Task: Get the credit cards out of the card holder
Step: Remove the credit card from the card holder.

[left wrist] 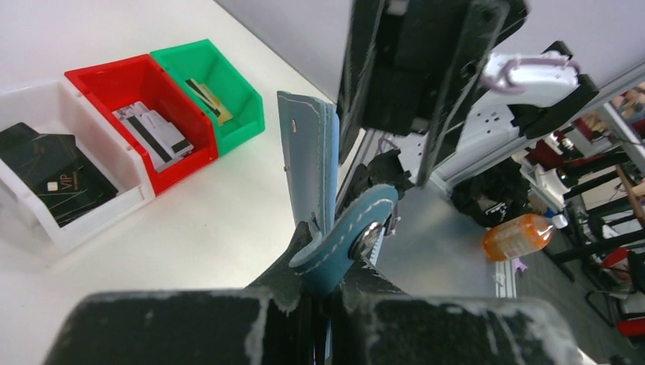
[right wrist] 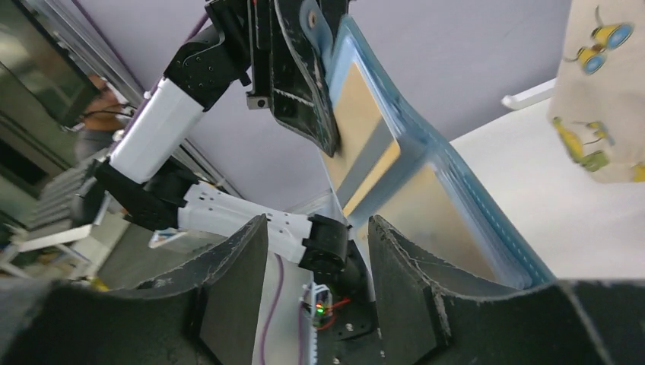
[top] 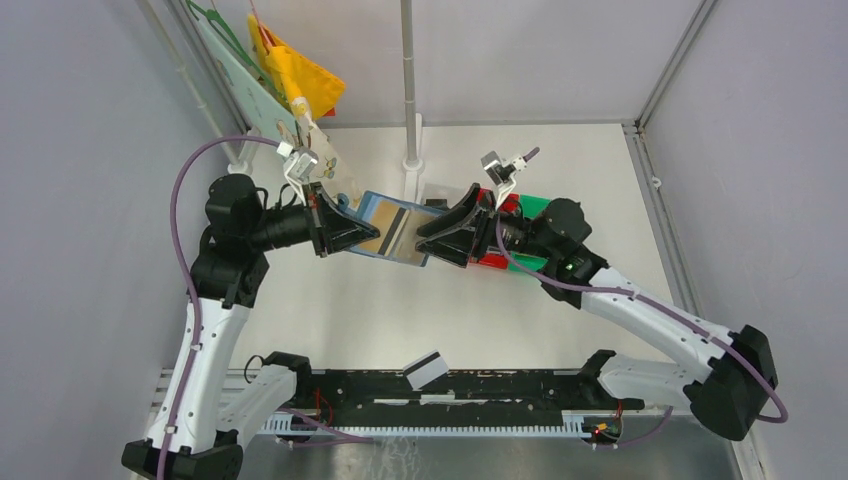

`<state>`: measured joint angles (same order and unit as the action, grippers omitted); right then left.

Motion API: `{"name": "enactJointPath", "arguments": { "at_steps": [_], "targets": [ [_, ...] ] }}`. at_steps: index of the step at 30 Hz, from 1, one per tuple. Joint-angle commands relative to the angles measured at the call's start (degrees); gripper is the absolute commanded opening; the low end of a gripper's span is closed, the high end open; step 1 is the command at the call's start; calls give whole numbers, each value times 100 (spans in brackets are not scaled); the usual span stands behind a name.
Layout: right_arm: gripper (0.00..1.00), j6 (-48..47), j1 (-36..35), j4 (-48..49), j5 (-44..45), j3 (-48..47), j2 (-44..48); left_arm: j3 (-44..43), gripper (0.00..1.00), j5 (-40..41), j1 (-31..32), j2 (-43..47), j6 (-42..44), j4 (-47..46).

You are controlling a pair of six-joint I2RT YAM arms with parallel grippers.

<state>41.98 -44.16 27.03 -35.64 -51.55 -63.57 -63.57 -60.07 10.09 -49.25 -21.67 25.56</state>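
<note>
The teal card holder (top: 392,232) hangs open above the table between my two grippers. My left gripper (top: 350,232) is shut on its left edge beside the snap tab (left wrist: 351,234); the holder's edge (left wrist: 308,160) stands upright in the left wrist view. A gold card with a dark stripe (top: 384,227) sits in its inner pocket, and the card also shows in the right wrist view (right wrist: 363,141). My right gripper (top: 432,240) is open and empty at the holder's right edge; the holder (right wrist: 464,205) lies just beyond its fingers (right wrist: 403,281).
White (left wrist: 46,228), red (left wrist: 106,76) and green (left wrist: 228,72) bins stand side by side behind the right gripper and hold cards. A grey card (top: 427,369) lies on the near rail. A pole (top: 409,90) and hanging cloths (top: 295,75) stand at the back.
</note>
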Motion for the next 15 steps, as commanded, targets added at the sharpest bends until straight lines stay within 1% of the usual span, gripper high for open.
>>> {"name": "enactJointPath", "arguments": {
  "at_steps": [1,5,15],
  "targets": [
    [56,1615,-13,2339,-403,418,-313,-31,2,-163,-5,22,-1091,-927],
    [55,1743,-67,2559,-436,403,-501,-75,2,-247,-7,72,-1182,-1046],
    [54,1822,-233,2602,-406,78,-959,-17,2,-489,-5,110,-1318,-1146]
  ]
}}
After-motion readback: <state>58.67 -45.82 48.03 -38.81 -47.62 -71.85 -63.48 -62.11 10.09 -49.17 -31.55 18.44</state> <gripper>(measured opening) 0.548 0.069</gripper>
